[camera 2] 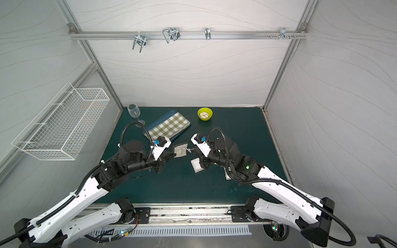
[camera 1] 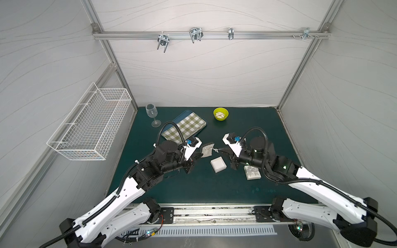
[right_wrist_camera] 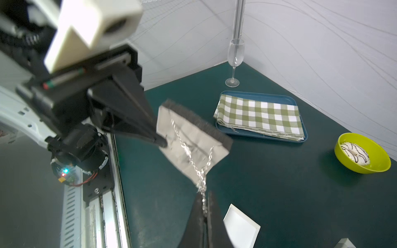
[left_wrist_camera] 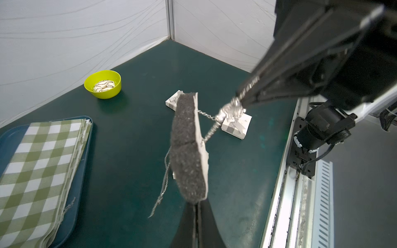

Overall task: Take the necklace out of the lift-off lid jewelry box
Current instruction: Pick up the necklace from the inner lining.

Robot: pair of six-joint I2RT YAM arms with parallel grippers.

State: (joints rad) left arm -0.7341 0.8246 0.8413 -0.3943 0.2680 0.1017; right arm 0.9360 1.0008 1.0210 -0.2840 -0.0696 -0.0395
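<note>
Aloft, left tool clamping foam insert, right tool pinching necklace strung from that insert

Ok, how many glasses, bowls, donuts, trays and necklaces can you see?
Glass: 1
Bowl: 1
Donut: 1
Tray: 1
Necklace: 1
Total: 5

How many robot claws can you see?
2. The left gripper is shut on the grey foam pad above the middle of the table. The right gripper faces it, pinching the necklace. None seem hidden.
</note>
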